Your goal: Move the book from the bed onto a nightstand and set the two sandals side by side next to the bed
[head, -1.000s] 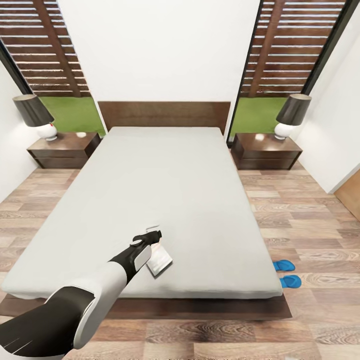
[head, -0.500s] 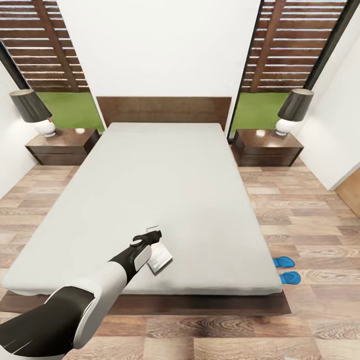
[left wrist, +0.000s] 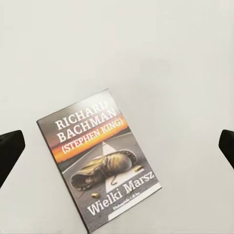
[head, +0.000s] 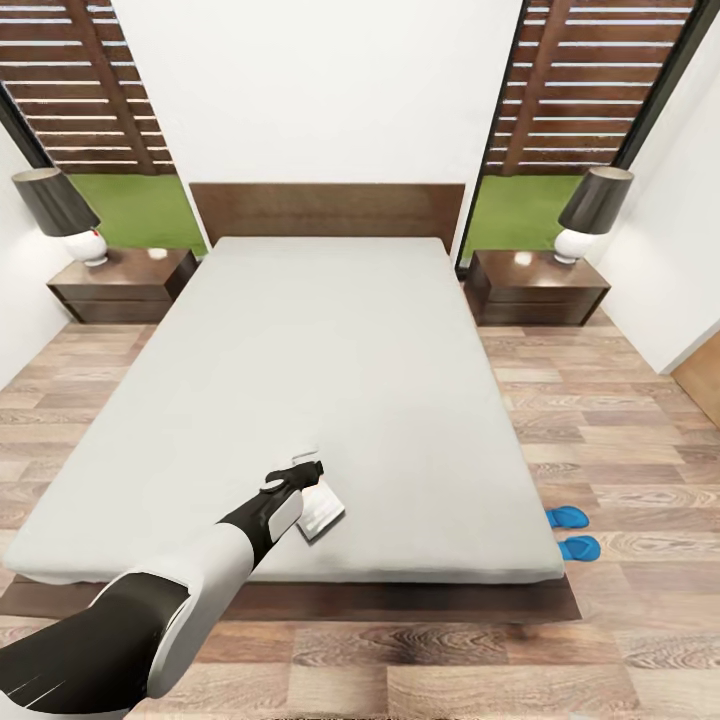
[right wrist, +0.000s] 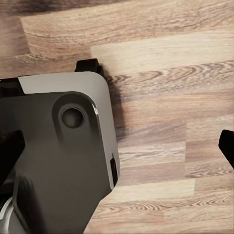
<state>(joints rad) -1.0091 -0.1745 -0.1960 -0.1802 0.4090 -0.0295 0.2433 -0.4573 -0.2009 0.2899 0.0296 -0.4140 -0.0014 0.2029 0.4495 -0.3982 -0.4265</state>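
The book (head: 322,514) lies flat on the grey mattress of the bed (head: 330,350), near its foot edge. Its dark cover with orange and white lettering (left wrist: 97,161) faces up. My left gripper (head: 306,466) hovers over it, open; the black fingertips (left wrist: 9,151) stand wide on either side without touching it. Two blue sandals (head: 567,517) (head: 580,547) lie on the floor by the bed's right foot corner, close together. One nightstand (head: 125,283) stands at the left of the headboard, the other nightstand (head: 540,285) at the right. My right gripper (right wrist: 119,146) is open above the plank floor.
Each nightstand carries a lamp with a dark shade (head: 55,205) (head: 595,205). Tall windows flank the white wall behind the headboard. Wood floor runs along both sides of the bed. A grey part of my own body (right wrist: 63,161) sits under the right gripper.
The whole view has shifted a little: headboard, nightstands and the bed's foot edge sit higher in the picture. My left arm and the book keep their place.
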